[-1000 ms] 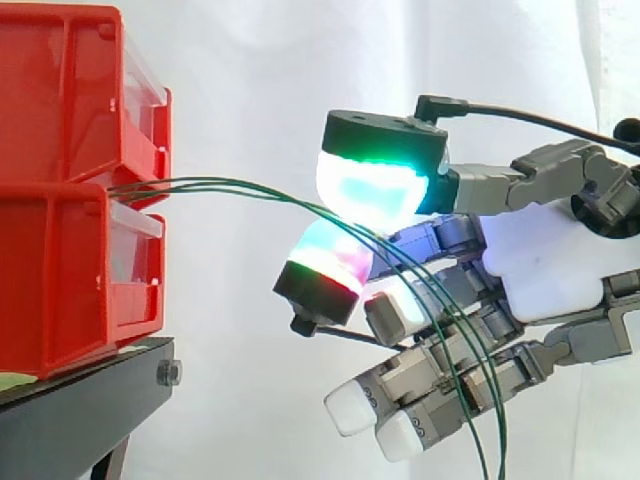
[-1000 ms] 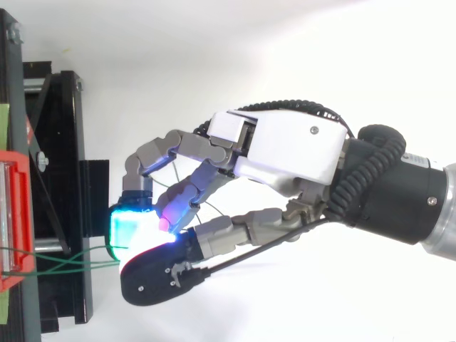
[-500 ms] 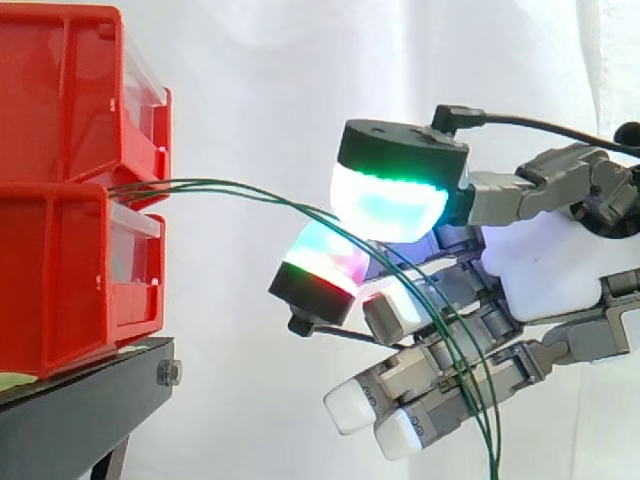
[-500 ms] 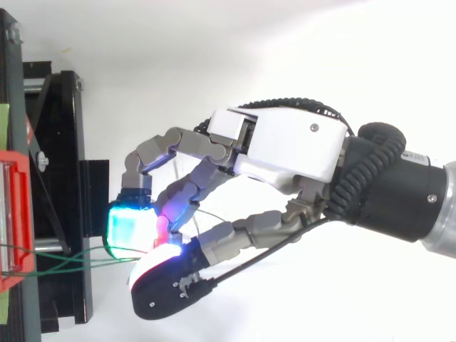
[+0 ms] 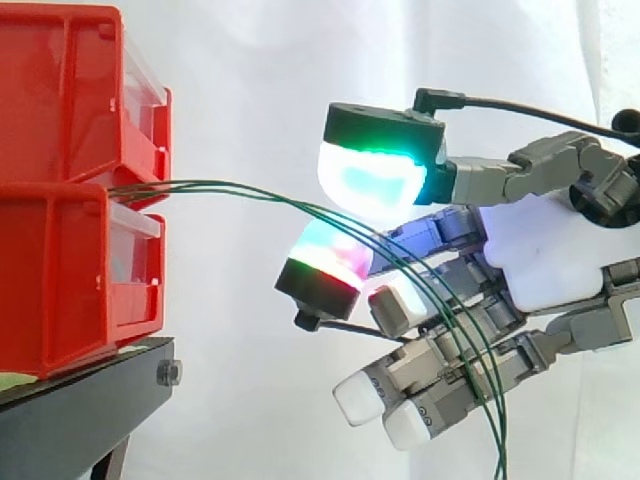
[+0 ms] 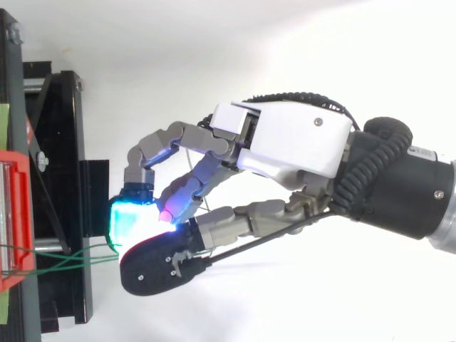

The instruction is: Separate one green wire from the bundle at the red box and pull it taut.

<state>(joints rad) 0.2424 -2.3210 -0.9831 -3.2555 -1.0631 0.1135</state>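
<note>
hand point(image 5: 548, 250): fingers curled, two glowing pads point(image 5: 370, 180) pressed together on the green wires point(image 5: 230, 188)
green wires: leave the red bins point(image 5: 70, 190), arch in between the pinching pads, then sag down across the lower fingers
red bins: beyond the fingertips, stacked on a black stand point(image 5: 80, 400)

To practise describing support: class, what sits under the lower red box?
A black stand carries the lower red box. A pale green strip shows between them; the rest of it is covered.
</note>
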